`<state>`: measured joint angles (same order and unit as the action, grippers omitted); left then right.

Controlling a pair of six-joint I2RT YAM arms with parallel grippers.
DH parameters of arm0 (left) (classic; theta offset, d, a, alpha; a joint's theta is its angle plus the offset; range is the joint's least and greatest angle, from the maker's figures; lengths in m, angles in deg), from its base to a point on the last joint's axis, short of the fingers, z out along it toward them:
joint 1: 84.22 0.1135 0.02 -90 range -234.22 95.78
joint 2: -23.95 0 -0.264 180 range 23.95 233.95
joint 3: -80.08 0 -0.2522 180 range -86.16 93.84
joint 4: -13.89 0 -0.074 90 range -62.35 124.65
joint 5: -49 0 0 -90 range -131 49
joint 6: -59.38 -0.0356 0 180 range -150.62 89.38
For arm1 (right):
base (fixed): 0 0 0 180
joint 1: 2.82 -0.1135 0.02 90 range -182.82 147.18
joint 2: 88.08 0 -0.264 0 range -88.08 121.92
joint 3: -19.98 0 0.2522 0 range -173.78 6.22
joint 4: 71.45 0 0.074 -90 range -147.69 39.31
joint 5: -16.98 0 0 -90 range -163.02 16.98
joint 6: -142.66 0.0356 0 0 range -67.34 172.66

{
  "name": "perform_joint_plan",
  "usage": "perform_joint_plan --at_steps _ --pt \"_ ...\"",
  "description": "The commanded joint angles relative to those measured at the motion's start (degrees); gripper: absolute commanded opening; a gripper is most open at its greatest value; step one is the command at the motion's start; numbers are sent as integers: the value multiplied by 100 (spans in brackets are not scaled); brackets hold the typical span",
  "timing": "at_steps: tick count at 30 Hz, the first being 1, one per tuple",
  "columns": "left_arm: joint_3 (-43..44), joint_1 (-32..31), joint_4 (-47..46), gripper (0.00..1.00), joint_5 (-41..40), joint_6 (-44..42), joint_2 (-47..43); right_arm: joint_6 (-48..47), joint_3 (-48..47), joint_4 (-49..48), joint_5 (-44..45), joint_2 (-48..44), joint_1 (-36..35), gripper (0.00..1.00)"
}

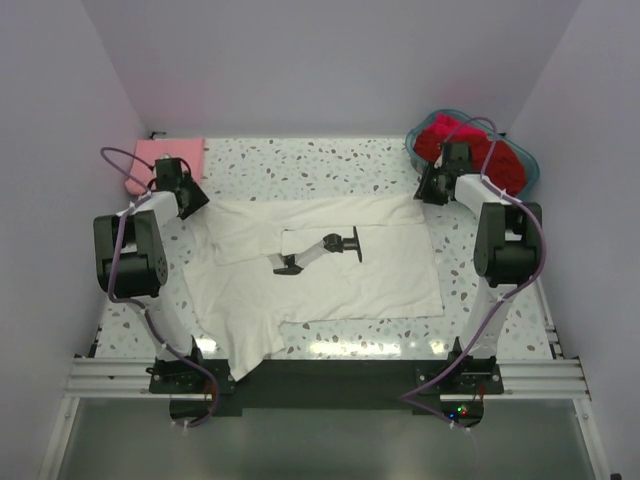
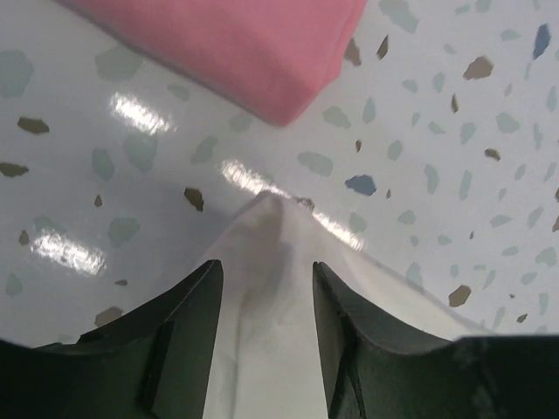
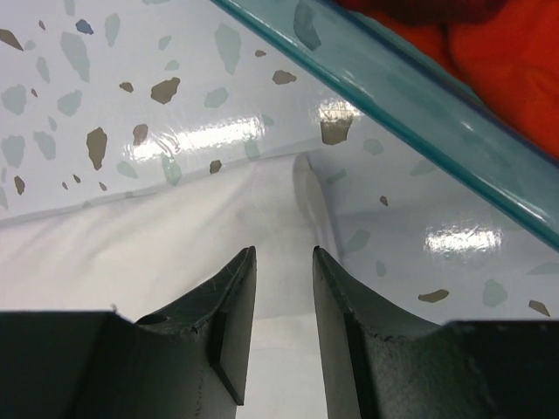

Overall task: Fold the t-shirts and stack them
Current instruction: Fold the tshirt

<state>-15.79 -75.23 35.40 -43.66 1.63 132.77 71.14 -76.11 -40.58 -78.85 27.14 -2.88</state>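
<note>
A large white t-shirt [image 1: 330, 290] lies spread over the middle of the table, its black graphic [image 1: 320, 250] facing up and its far edge folded toward the near side. My left gripper [image 1: 192, 203] hovers at the shirt's far left corner. In the left wrist view it [image 2: 267, 266] is open, with the white corner [image 2: 266, 214] lying flat on the table between the fingers. My right gripper [image 1: 432, 190] is at the far right corner. Its jaws [image 3: 284, 253] stand apart over the white cloth [image 3: 175, 236], gripping nothing. A folded pink t-shirt [image 1: 165, 158] lies at the back left.
A teal plastic basket [image 1: 528, 165] holding red t-shirts [image 1: 470, 145] stands at the back right. Its rim [image 3: 393, 96] is just beyond the right fingers. The pink t-shirt [image 2: 236, 44] lies just ahead of the left fingers. White walls enclose the speckled table [image 1: 320, 160].
</note>
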Motion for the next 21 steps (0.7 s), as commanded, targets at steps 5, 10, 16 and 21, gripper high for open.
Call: perform_joint_plan --at_steps 5,10,16,21 --pt "-436 50 -107 45 160 97 -264 7 199 -119 -278 -360 -3 36" --pt "-489 41 -133 45 213 97 -238 -2 191 -190 -402 -254 -3 36" --pt "-445 6 -37 26 222 97 -308 -11 217 -242 -428 -26 -12 36" --pt "-331 6 156 7 -15 62 -492 42 305 -304 -420 167 -3 36"
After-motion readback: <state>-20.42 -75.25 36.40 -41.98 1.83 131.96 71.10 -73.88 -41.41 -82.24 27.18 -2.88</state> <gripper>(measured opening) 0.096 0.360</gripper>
